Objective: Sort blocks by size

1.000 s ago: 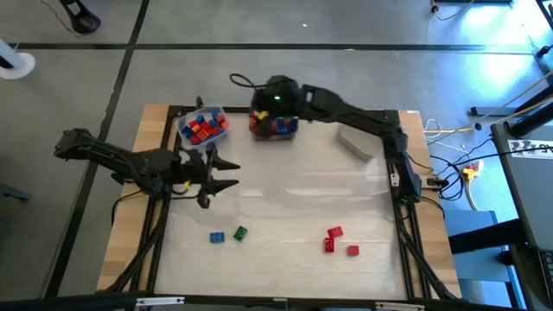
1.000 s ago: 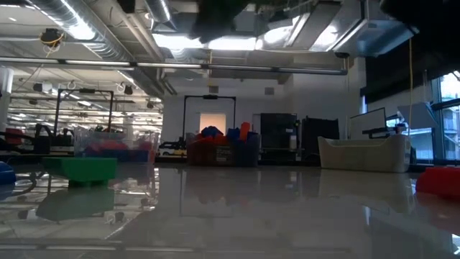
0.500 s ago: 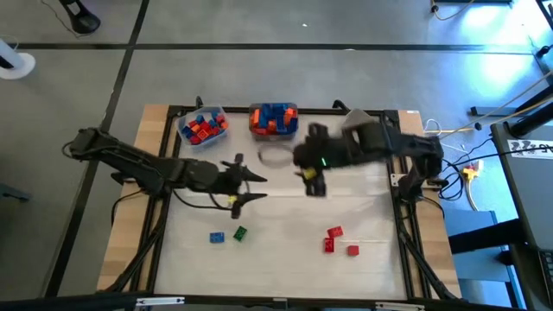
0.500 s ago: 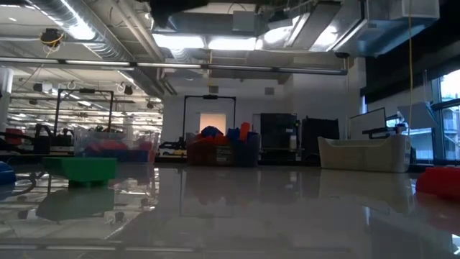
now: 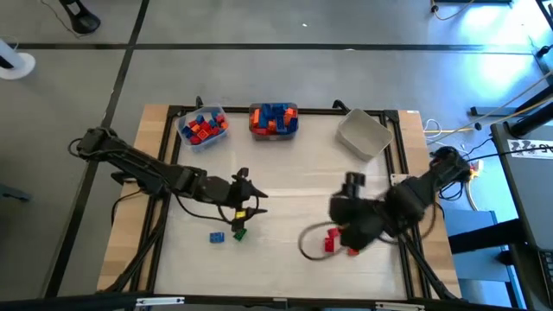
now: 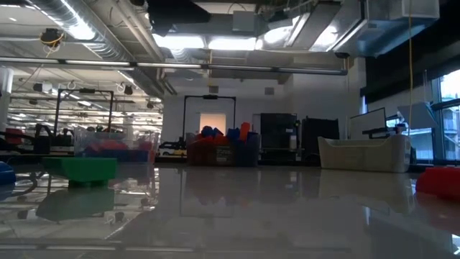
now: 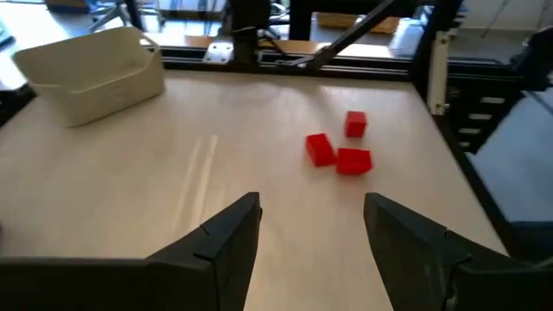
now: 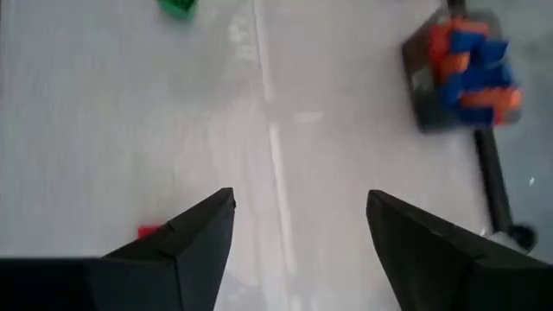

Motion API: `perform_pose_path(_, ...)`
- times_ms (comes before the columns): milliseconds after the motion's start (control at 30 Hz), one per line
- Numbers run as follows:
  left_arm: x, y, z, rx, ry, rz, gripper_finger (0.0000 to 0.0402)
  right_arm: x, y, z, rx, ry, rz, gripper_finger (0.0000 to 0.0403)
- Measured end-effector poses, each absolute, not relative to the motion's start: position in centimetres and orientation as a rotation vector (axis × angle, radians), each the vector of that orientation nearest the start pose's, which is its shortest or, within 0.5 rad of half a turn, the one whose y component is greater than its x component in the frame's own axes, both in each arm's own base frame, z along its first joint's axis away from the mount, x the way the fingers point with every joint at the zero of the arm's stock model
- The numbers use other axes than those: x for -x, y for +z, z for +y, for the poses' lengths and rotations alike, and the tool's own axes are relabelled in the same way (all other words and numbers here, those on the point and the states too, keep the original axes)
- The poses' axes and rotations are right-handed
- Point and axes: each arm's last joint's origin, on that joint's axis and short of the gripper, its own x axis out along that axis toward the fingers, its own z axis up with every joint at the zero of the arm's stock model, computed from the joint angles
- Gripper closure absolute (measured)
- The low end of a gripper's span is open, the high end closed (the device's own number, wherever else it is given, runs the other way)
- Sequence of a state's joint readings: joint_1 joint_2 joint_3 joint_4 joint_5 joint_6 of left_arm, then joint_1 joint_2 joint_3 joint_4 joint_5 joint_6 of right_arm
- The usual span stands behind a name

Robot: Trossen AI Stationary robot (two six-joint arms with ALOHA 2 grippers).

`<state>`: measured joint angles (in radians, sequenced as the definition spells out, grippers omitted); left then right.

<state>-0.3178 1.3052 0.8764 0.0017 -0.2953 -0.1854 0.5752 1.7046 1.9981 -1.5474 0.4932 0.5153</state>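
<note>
The left hand (image 5: 244,207) was held open and empty above the blue block (image 5: 216,237) and green block (image 5: 240,232). The right hand (image 5: 339,235), likewise open, was placed over three red blocks (image 7: 338,149). Light, rigid and slick, they would be best pinched across flat sides. Two bins (image 5: 202,126) were filled with blocks; the grey bin (image 5: 363,136) was seen empty.

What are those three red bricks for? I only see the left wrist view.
Observer: They are loose blocks to be sorted. From above, the right gripper, open, hangs right over the red blocks.
Operator: Any other loose ones?
Observer: Yes, a blue block and a green block lie beside the open left gripper.
Operator: Where do they go?
Observer: Probably the bins at the table's far edge: two hold red, orange and blue blocks, and the grey bin looks empty.
</note>
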Motion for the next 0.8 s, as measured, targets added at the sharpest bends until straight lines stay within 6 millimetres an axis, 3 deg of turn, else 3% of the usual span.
perform_pose_path(333, -26.7, 26.9, -9.9, 0.049, -0.043, 0.432, 0.0205, -18.2, 32.4, 18.7, -0.105, -0.217, 1.074, 0.0139)
perform_pose_path(567, -26.7, 27.1, -9.9, 0.053, -0.043, 0.416, 0.0205, -16.8, 27.3, 20.0, -0.302, -0.271, 1.194, 0.0139)
perform_pose_path(800, -26.7, 27.0, -9.9, 0.051, -0.042, 0.421, 0.0205, -16.8, 24.2, 20.2, -0.310, -0.199, 1.236, 0.0139)
